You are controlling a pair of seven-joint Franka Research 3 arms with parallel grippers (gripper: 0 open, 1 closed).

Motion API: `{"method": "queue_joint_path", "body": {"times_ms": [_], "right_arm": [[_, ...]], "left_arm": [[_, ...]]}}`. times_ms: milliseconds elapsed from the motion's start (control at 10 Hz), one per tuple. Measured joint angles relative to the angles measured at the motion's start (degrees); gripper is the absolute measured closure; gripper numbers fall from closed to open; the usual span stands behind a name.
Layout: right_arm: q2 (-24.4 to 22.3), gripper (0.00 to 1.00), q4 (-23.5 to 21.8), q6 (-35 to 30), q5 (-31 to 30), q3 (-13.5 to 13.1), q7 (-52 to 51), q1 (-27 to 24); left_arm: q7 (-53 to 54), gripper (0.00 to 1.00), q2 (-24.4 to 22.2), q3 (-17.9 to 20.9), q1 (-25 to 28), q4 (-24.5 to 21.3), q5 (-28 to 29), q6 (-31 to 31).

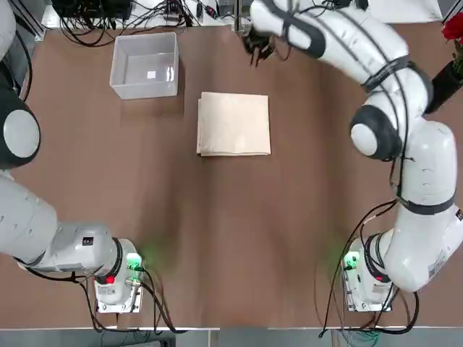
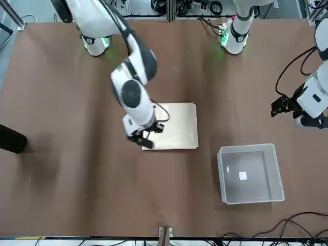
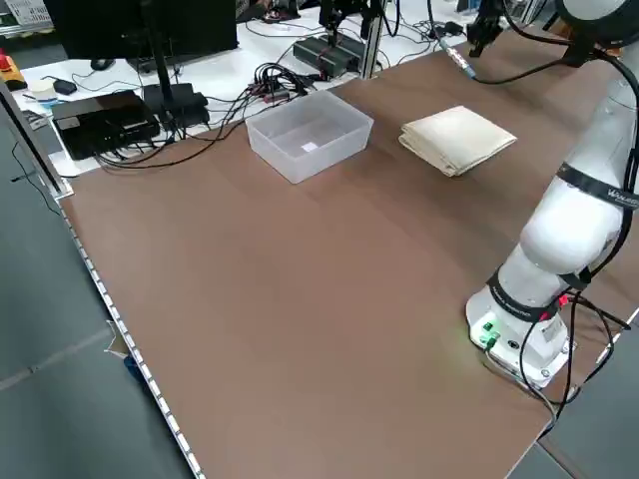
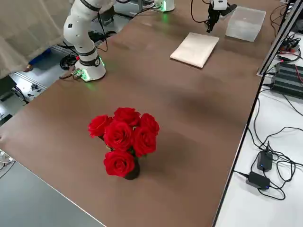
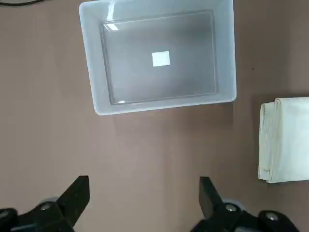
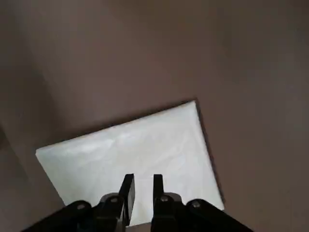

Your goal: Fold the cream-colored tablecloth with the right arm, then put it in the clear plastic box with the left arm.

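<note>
Right gripper (image 6: 141,186) raised above the far edge of the cream-colored tablecloth (image 1: 234,124), fingers nearly together with only a narrow gap, grasping nothing. Tablecloth flat at table centre as a layered square bundle, fold edges stacked along its near side — folding judged complete or nearly so. Clear plastic box (image 1: 145,65) empty apart from a small label, to the far left of the cloth, near but not touching. Left gripper (image 5: 145,198) spread wide, parked on the left above bare table, box and cloth edge ahead of it. Remaining — pick up the bundle with the left arm and place it in the box.
</note>
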Motion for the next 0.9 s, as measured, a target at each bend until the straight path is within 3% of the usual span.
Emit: {"method": "queue_joint_path", "body": {"times_ms": [400,600,900], "right_arm": [[-7.46,0.77,0.05,-10.5,-0.17,-0.06,-11.68,-10.73],[-9.81,0.77,0.09,-12.79,-0.7,-0.08,-16.58,-15.6],[-12.4,0.74,0.08,-15.89,-2.78,-0.08,-25.4,-22.94]], "left_arm": [[-1.04,0.0,3.23,-1.75,-4.97,-2.61,-0.89,-0.1],[-3.92,0.0,5.07,-2.81,-8.37,-5.02,-7.92,2.32],[-3.25,0.0,6.34,-3.31,-8.51,-12.84,-20.08,11.42]]}}
